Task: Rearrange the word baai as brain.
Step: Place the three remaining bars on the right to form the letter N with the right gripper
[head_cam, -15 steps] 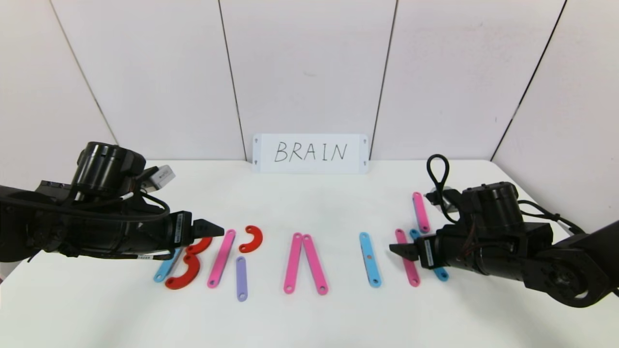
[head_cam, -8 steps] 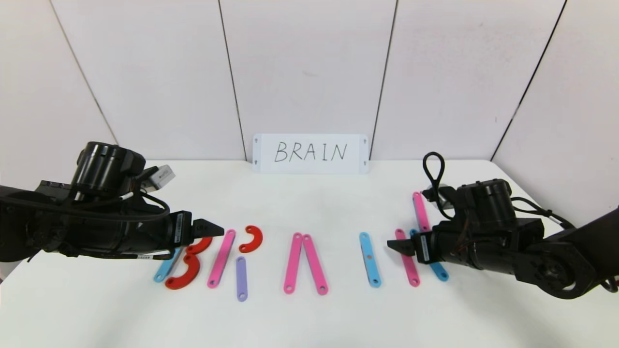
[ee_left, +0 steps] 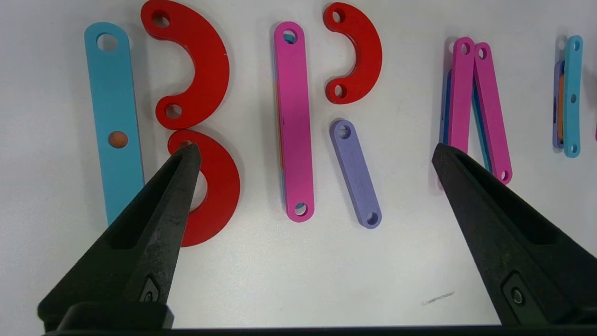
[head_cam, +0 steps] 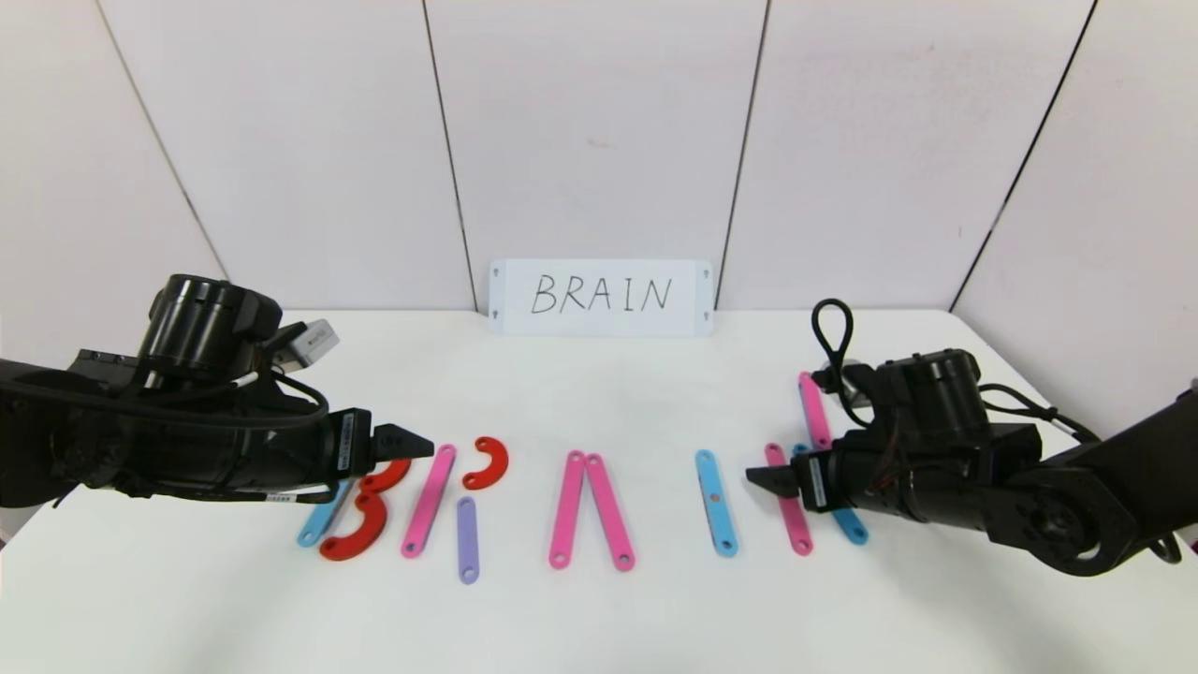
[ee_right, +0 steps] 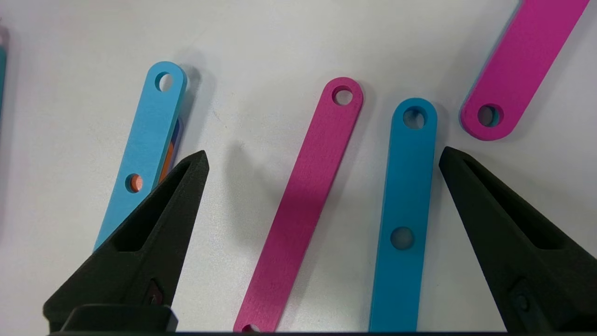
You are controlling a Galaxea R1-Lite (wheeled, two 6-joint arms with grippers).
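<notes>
Two black grippers hover over the white table (head_cam: 599, 618), both with fingers spread and holding nothing. The right gripper (ee_right: 322, 158) hangs above a flat pink plastic bar (ee_right: 303, 200) and a light-blue bar (ee_right: 406, 219). The left gripper (ee_left: 317, 154) sits above red C-shaped curves (ee_left: 205, 79), a pink bar (ee_left: 294, 121) and a lilac bar (ee_left: 357, 172). The strip letters lie in a row before the white BRAIN card (head_cam: 601, 297).

A white table (head_cam: 599, 618) stands against pale wall panels (head_cam: 590, 140) — dark seams between them.
</notes>
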